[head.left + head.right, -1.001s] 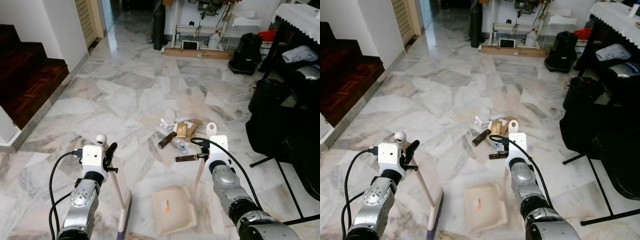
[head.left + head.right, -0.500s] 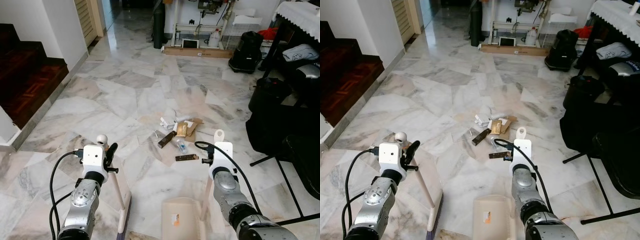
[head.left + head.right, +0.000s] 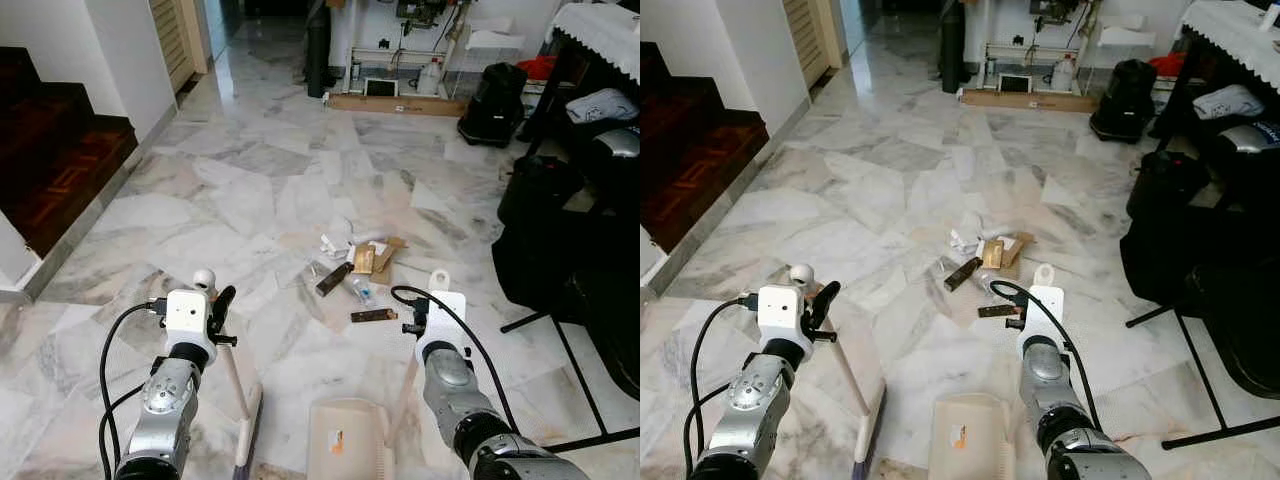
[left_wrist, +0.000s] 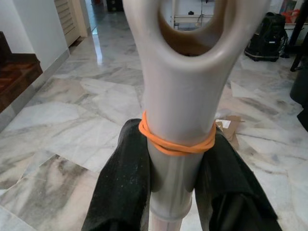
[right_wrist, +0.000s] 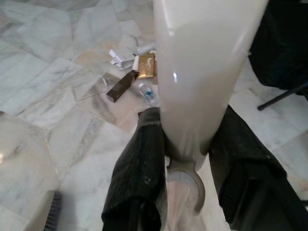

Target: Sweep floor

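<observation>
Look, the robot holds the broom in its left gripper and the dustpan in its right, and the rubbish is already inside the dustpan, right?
Not quite. The rubbish lies on the marble floor, ahead of the dustpan; the left eye view shows this. The left gripper does hold the broom, the right gripper the dustpan.

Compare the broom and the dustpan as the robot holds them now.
The broom slants from the left gripper to the floor; the dustpan lies flat below the right gripper. The broom handle has an orange rubber band; the dustpan handle is bare. Both are cream plastic and gripped by the handle.
</observation>
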Motion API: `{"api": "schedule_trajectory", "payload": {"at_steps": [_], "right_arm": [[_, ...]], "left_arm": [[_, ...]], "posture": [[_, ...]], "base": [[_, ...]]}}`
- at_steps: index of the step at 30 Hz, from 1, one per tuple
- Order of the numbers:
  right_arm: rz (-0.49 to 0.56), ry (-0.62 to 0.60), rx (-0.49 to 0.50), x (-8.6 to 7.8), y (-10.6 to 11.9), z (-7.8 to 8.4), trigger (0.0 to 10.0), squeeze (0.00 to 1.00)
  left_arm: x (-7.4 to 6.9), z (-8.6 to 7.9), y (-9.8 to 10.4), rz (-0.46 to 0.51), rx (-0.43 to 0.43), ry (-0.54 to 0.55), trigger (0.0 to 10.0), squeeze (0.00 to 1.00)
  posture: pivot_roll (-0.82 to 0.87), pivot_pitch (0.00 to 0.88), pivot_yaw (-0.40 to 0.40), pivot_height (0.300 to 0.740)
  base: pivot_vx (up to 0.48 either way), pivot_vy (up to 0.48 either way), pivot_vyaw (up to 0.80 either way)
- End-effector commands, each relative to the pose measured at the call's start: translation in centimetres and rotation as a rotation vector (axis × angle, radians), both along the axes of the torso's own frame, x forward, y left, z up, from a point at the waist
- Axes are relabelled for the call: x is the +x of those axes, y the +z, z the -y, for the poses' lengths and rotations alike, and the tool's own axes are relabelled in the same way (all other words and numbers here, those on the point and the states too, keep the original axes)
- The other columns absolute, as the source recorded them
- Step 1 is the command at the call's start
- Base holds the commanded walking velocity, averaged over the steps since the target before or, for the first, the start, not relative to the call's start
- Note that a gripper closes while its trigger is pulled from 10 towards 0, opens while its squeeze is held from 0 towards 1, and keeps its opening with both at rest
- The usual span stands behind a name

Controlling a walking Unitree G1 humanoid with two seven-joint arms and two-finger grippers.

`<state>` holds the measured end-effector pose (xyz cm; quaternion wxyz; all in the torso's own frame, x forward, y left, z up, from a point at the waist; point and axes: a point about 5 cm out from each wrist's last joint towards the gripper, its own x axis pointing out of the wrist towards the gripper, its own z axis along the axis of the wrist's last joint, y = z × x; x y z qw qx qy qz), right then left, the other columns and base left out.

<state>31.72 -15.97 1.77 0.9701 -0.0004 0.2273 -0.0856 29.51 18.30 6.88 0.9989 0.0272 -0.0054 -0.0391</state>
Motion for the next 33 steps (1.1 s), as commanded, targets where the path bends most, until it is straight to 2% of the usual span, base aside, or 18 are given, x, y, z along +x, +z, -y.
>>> {"api": "schedule_trajectory", "payload": {"at_steps": [1, 6, 14, 26, 33], "right_arm": [[-0.121, -0.019, 0.044, -1.48, -1.91, -0.07, 10.0, 0.0], [-0.214, 0.052, 0.028, -1.99, -2.67, -0.35, 10.0, 0.0], [-0.287, 0.113, 0.036, -1.7, -2.54, -0.53, 10.0, 0.0], [-0.35, 0.162, 0.015, -1.67, -2.52, -0.38, 10.0, 0.0], [-0.345, 0.157, 0.018, -1.42, -2.23, -0.13, 10.0, 0.0]], "left_arm": [[0.23, 0.34, 0.88, 0.039, 0.01, -0.019, 10.0, 0.0], [0.22, 0.38, 0.84, 0.032, 0.007, -0.023, 10.0, 0.0], [0.24, 0.47, 0.89, 0.032, 0.005, -0.026, 10.0, 0.0], [0.22, 0.46, 0.89, 0.031, 0.006, -0.029, 10.0, 0.0], [0.22, 0.49, 0.92, 0.033, 0.004, -0.03, 10.0, 0.0]], "posture": [[0.07, 0.024, -0.032, 0.74], [0.07, 0.024, -0.032, 0.74], [0.06, 0.024, -0.033, 0.74], [0.05, 0.017, -0.035, 0.74], [0.05, 0.016, -0.035, 0.74]], "base": [[0.0, 0.0, 0.0], [0.0, 0.0, 0.0], [0.0, 0.0, 0.0], [0.0, 0.0, 0.0], [0.0, 0.0, 0.0]]}}
